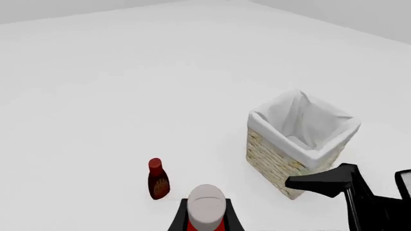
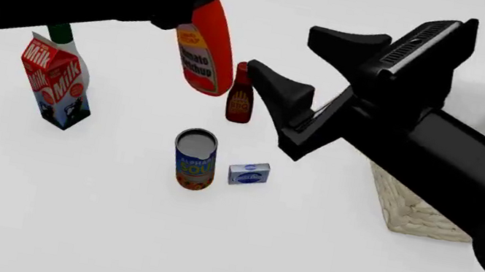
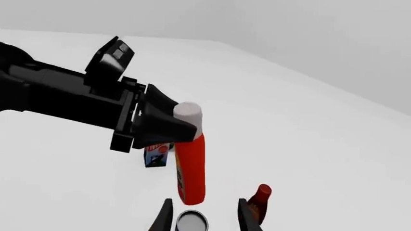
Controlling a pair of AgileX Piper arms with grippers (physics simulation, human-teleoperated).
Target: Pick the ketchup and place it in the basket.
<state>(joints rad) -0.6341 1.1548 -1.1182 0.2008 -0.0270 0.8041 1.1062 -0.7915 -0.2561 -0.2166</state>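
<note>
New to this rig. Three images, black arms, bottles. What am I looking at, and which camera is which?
It's a simulator render of two robot arms at a white table. One picture is a fixed camera behind the arms; the other two sit on each arm's wrist, looking along its claw. The left claw is shut on the ketchup near its cap, holding it off the table. The right claw is open and empty. On the table: a milk carton, a can, a small blue box, a maroon bottle, and the cloth-lined basket on the right.
</note>
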